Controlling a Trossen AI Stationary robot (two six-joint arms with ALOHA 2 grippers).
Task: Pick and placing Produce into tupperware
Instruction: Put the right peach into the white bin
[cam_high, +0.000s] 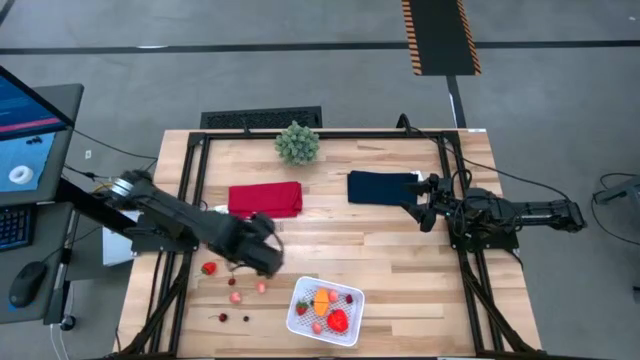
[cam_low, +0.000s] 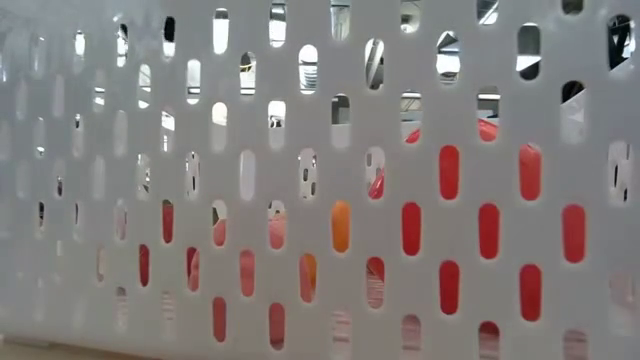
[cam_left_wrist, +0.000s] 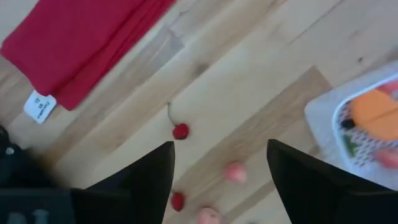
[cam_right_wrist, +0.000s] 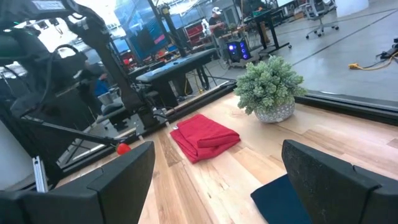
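Observation:
The white tupperware sits near the table's near edge. It holds an orange piece, a red pepper-like piece and strawberries; its slotted wall fills the low view. Loose produce lies to its left: a strawberry, pinkish pieces and dark cherries. My left gripper hangs open above the loose pieces. In its wrist view, the left gripper has a cherry and a pinkish piece below it. My right gripper waits open at the table's right.
A red folded cloth and a navy folded cloth lie toward the far side, with a bushy green plant at the far edge. The right arm rests beside the navy cloth. Bare wood lies between the cloths and the tupperware.

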